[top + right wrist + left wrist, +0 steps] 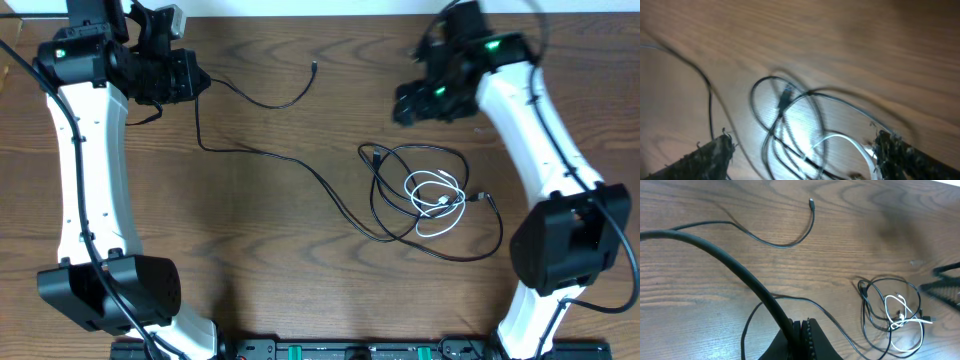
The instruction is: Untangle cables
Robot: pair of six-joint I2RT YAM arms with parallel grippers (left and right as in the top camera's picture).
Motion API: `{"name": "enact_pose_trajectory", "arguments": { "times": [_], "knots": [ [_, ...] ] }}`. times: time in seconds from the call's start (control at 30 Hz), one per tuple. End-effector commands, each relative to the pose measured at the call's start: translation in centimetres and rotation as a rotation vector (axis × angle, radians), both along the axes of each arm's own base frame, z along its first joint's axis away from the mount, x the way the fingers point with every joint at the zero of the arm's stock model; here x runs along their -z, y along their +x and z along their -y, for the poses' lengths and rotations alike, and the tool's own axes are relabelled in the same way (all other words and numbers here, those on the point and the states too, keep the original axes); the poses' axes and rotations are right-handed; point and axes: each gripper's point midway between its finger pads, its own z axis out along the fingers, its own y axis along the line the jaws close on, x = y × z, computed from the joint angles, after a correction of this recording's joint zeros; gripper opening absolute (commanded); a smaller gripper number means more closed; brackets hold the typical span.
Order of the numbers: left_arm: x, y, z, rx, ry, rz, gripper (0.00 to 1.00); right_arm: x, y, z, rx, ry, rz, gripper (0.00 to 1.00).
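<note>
A long thin black cable [262,152] runs from a loose plug [315,67] past my left gripper [192,78] and across the table to a tangle [430,195]. The tangle holds looped black cords and a short white cable [436,202]. In the left wrist view my left gripper [802,330] is shut on the black cable [755,287], with the plug [811,201] far off and the white cable [900,317] at right. My right gripper [405,103] is open and empty, up and left of the tangle. The blurred right wrist view shows its gripper [805,157] over black loops [780,100] and the white cable [840,140].
The wooden table [300,260] carries only the cables. The left arm's base [110,290] and the right arm's base [451,349] stand at the front corners. A black rail with green connectors [330,350] lines the front edge.
</note>
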Motion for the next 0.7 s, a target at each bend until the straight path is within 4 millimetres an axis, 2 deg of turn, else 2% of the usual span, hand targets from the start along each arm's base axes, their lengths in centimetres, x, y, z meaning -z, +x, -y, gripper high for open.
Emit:
{"name": "enact_pose_trajectory", "arguments": {
  "times": [0.0,0.13,0.33,0.53,0.67],
  "knots": [
    [0.8,0.0,-0.1,0.009,0.007,-0.016,0.07,2.2,-2.2,-2.8,-0.112,0.002,-0.029,0.85],
    [0.8,0.0,-0.1,0.009,0.006,-0.016,0.07,5.0,-4.4,-5.3,-0.187,-0.003,-0.052,0.76],
    [0.8,0.0,-0.1,0.009,0.006,-0.016,0.07,7.7,-5.7,-8.5,-0.268,0.011,-0.003,0.66],
    [0.8,0.0,-0.1,0.009,0.006,-0.016,0.07,9.6,-6.4,-8.9,-0.279,0.01,0.009,0.59],
    [0.8,0.0,-0.1,0.009,0.006,-0.016,0.07,10.4,-6.6,-8.7,-0.278,0.007,0.011,0.57]
  ]
}}
